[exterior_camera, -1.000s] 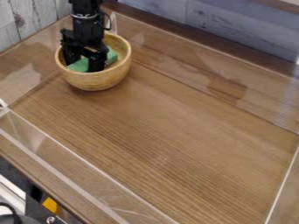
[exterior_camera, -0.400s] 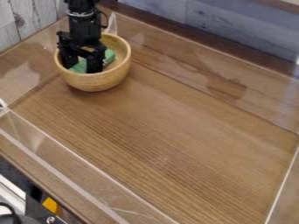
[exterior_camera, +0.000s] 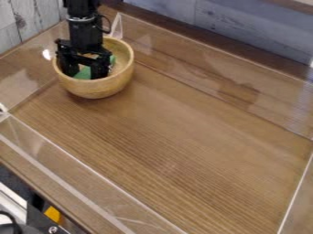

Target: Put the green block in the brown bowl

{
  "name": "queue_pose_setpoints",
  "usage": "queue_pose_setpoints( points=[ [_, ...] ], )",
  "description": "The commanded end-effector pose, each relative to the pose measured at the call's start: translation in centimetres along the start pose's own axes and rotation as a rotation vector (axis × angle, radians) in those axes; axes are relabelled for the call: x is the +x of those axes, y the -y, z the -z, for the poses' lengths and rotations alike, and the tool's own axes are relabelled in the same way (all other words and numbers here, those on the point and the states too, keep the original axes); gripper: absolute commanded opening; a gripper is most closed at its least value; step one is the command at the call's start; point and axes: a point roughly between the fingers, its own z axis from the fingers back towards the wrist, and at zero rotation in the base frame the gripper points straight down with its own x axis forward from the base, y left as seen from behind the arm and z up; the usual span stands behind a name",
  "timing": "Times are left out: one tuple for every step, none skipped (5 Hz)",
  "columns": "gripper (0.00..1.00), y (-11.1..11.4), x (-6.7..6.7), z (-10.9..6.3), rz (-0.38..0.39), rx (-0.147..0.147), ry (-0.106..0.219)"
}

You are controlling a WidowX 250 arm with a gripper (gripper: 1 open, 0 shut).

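The brown bowl (exterior_camera: 110,84) stands at the far left of the wooden table. Inside it lies the green block (exterior_camera: 80,75), partly hidden by the black fingers. My gripper (exterior_camera: 83,64) hangs straight down over the bowl's inside, open, with a finger on either side of the block. I cannot tell whether the fingertips touch it.
The wooden tabletop (exterior_camera: 184,128) stretches to the right and front of the bowl. Clear plastic walls (exterior_camera: 73,174) fence in its front and sides. A grey plank wall (exterior_camera: 232,23) runs along the back.
The gripper has shifted slightly to the left over the bowl while staying open. The bowl sits a touch further left than before. The green block stays in the bowl.
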Motion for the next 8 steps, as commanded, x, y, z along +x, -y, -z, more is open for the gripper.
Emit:
queue_pose_setpoints(
  points=[
    [1.00, 0.3, -0.3, -2.1, -0.055, 0.018, 0.069],
    [1.00, 0.5, -0.2, -2.7, -0.062, 0.015, 0.067],
    [1.00, 0.7, -0.1, -3.3, -0.069, 0.012, 0.065],
    [1.00, 0.8, 0.0, -3.0, -0.086, 0.006, 0.065],
    [1.00, 1.0, 0.1, -2.7, -0.103, 0.001, 0.065],
    [1.00, 1.0, 0.3, -3.5, -0.094, 0.001, 0.064],
    [1.00, 1.0, 0.5, -4.2, -0.084, 0.000, 0.065],
    [1.00, 1.7, 0.7, -5.2, -0.102, -0.006, 0.066]
  ],
)
